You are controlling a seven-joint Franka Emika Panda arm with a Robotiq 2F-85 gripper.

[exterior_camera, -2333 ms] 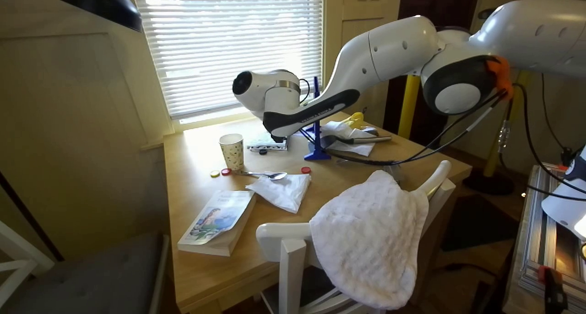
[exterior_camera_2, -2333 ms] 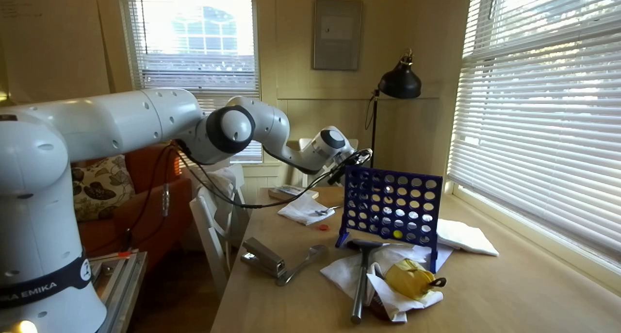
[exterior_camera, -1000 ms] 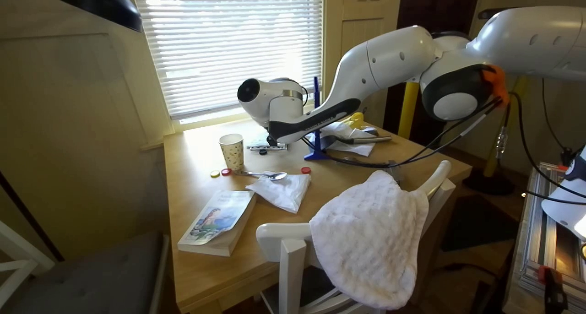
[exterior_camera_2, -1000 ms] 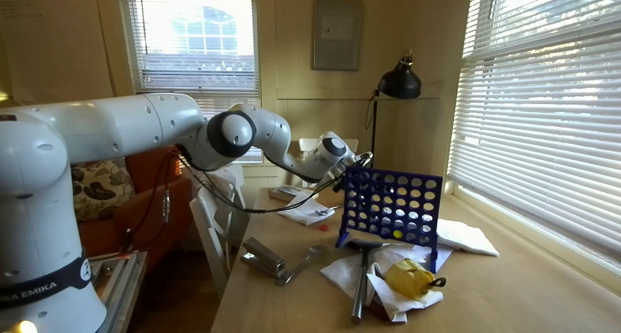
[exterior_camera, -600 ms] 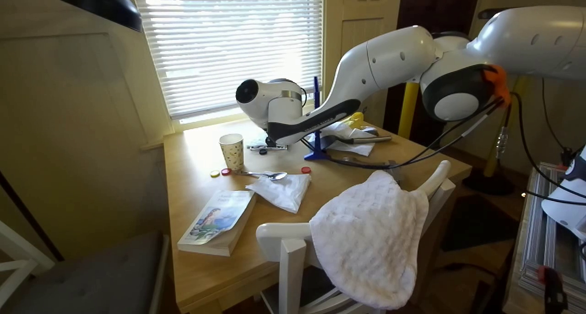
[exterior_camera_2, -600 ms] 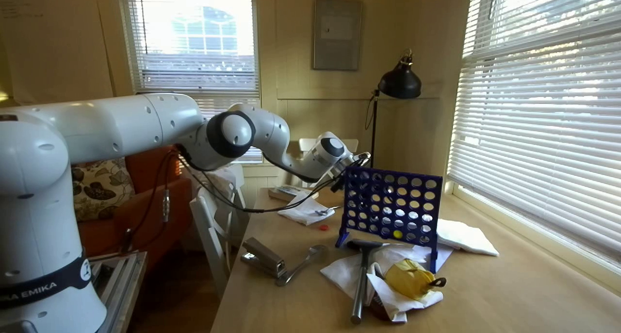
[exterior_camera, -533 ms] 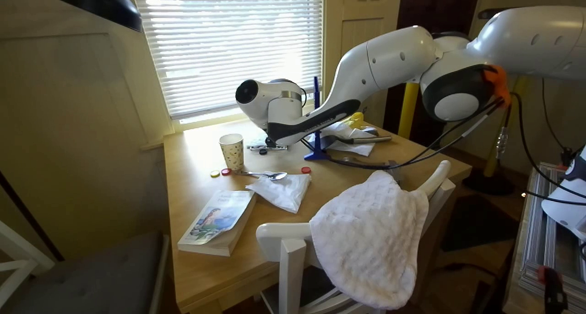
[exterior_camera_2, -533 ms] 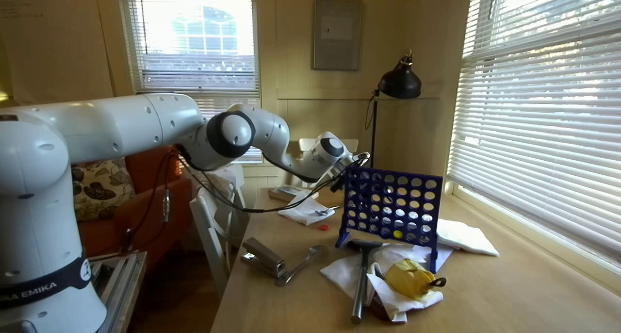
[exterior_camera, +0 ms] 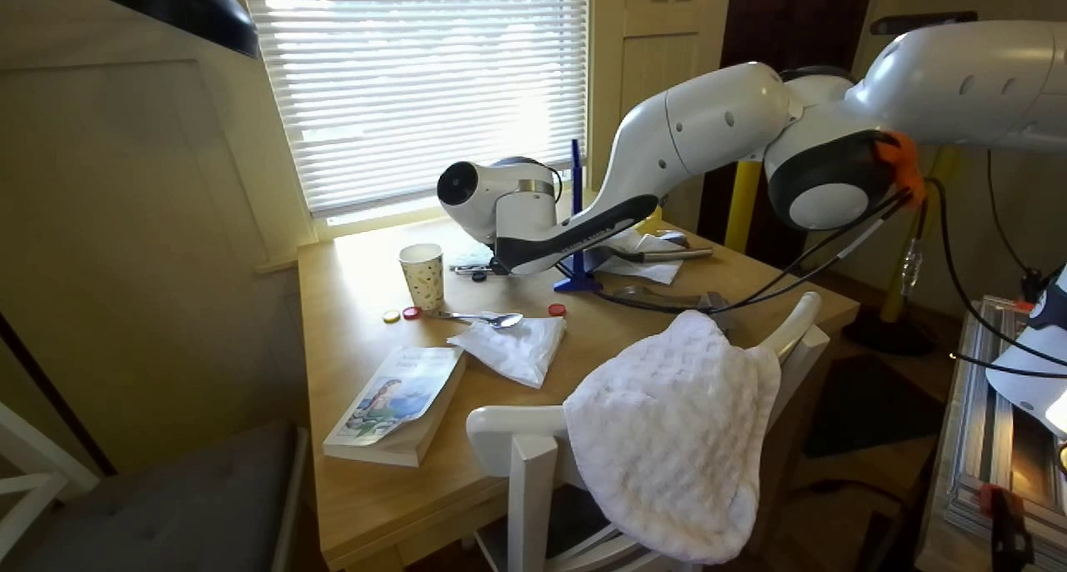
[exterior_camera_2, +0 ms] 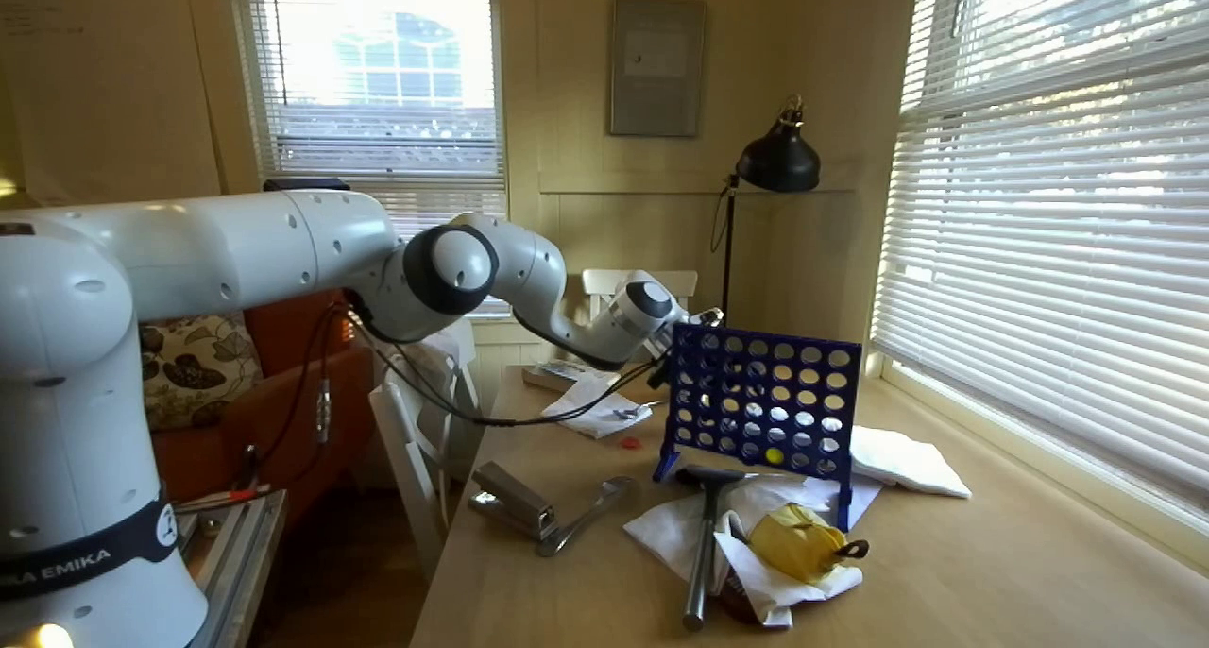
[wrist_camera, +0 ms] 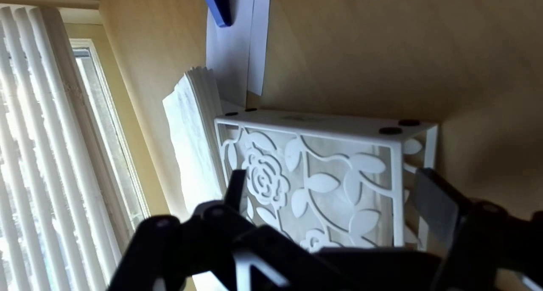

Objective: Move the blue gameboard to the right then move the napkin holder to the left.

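The blue gameboard (exterior_camera_2: pixel 769 382) stands upright on its feet. It is seen edge-on in an exterior view (exterior_camera: pixel 577 277), and one blue foot shows in the wrist view (wrist_camera: pixel 217 4). The white napkin holder (wrist_camera: pixel 323 183) has rose and leaf cut-outs and lies on its side with napkins (wrist_camera: pixel 193 142) sticking out. It is mostly hidden behind the arm in an exterior view (exterior_camera: pixel 472 268). My gripper (wrist_camera: pixel 333 193) is open over the holder. One finger is in front of the rose panel, the other just beyond the right edge. I cannot tell whether they touch.
A paper cup (exterior_camera: pixel 423 278), a book (exterior_camera: pixel 396 401) and a flat napkin (exterior_camera: pixel 517 351) share the table. Near the gameboard lie a black-headed tool (exterior_camera_2: pixel 701 554), a yellow cloth (exterior_camera_2: pixel 798 539) and a stapler (exterior_camera_2: pixel 515 502). A towel-draped chair (exterior_camera: pixel 675 439) stands at the table edge.
The arm's wrist and gripper have lowered and shifted slightly towards the gameboard. The gameboard and the other table objects have not visibly moved.
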